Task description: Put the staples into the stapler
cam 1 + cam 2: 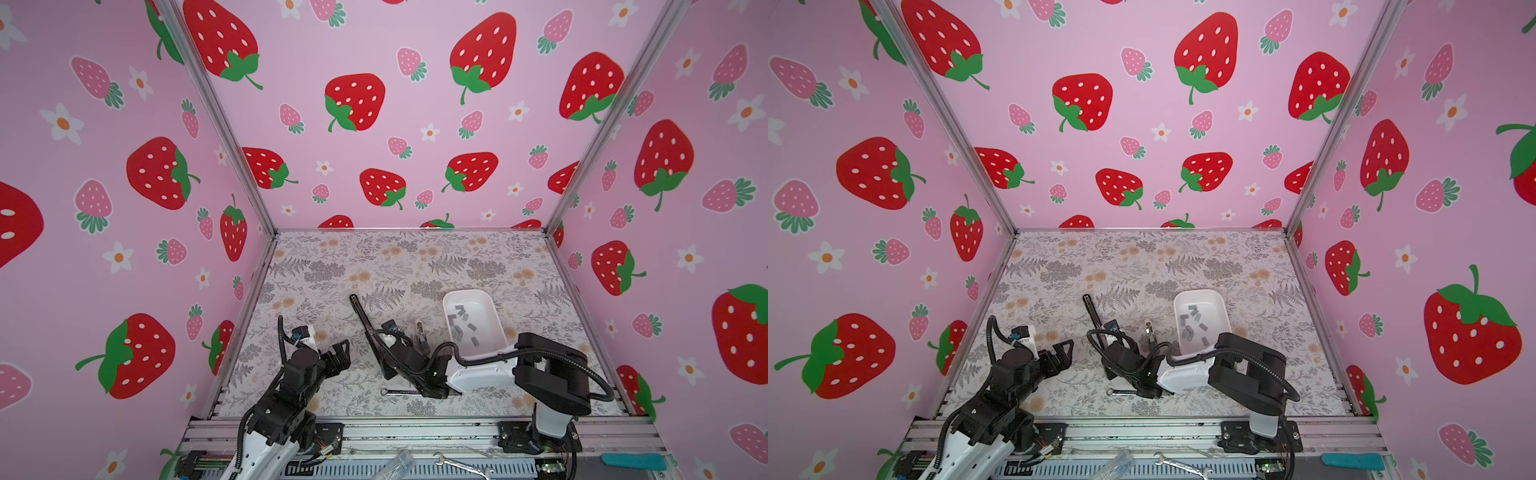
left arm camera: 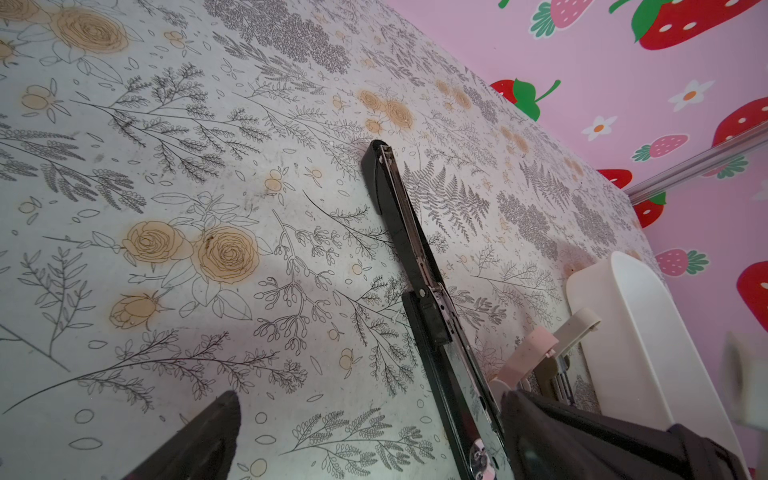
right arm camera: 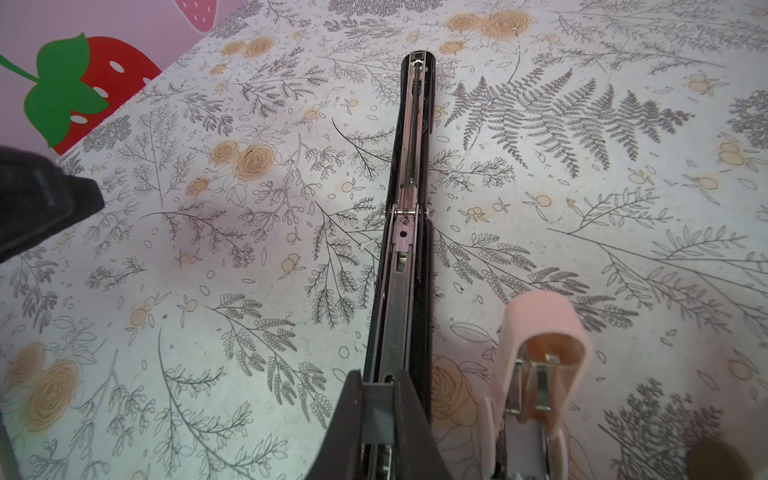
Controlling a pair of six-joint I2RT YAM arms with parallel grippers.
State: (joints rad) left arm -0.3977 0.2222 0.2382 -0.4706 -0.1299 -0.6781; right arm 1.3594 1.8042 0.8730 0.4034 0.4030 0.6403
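Floral tabletop [image 1: 374, 266], right end effector [image 3: 377, 378] apparently gripping grey staple strip over black stapler [image 3: 409, 166]

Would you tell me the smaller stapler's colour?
The smaller stapler is pale pink, clearest in the right wrist view.

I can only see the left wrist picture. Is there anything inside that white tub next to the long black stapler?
Observer: Yes. In a top view, small grey metal staple strips lie loose in the white plastic tub.
Operator: What is the right claw holding?
Observer: The right claw is shut on a small grey staple strip above the long black stapler, which lies opened flat.
Operator: Anything else lying about?
Observer: A silver wrench lies on the flowered table, near its front edge.
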